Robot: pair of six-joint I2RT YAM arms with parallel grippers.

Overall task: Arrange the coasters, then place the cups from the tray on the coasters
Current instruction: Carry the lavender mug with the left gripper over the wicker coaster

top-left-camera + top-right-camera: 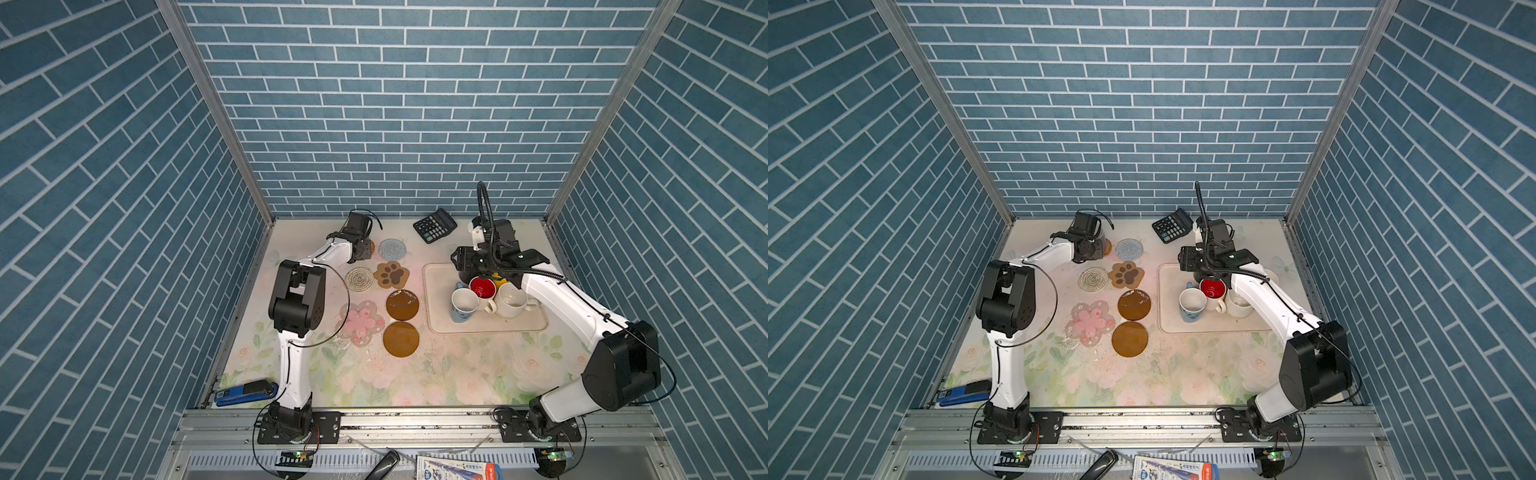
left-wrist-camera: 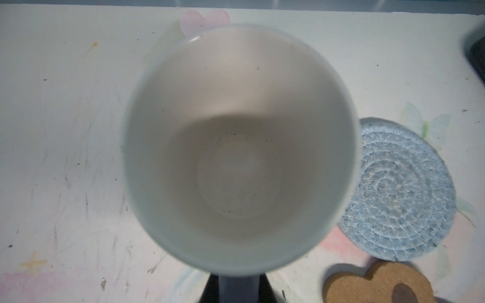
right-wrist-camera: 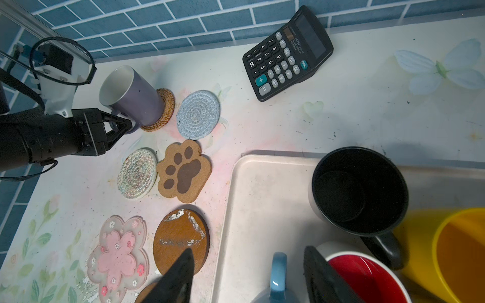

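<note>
The lavender cup (image 3: 131, 97) stands on the woven tan coaster (image 3: 164, 110) at the back left, and my left gripper (image 3: 123, 126) is shut on its handle. From above, its white inside (image 2: 236, 147) fills the left wrist view. Beside it lie the blue-grey (image 1: 392, 249), paw (image 1: 391, 275), lacy (image 1: 359, 279), flowery (image 1: 360, 322) and two amber (image 1: 402, 304) coasters. My right gripper (image 3: 248, 249) hangs open over the tray (image 1: 440, 324), above the pale blue cup's handle (image 3: 278, 270). Black (image 3: 359, 189), yellow (image 3: 456, 251), red-inside (image 1: 483, 287) and cream (image 1: 512, 301) cups stand on the tray.
A black calculator (image 1: 434, 225) lies at the back, between the coasters and the tray. A blue stapler (image 1: 245, 392) sits at the front left corner. Brick-patterned walls close in the table on three sides.
</note>
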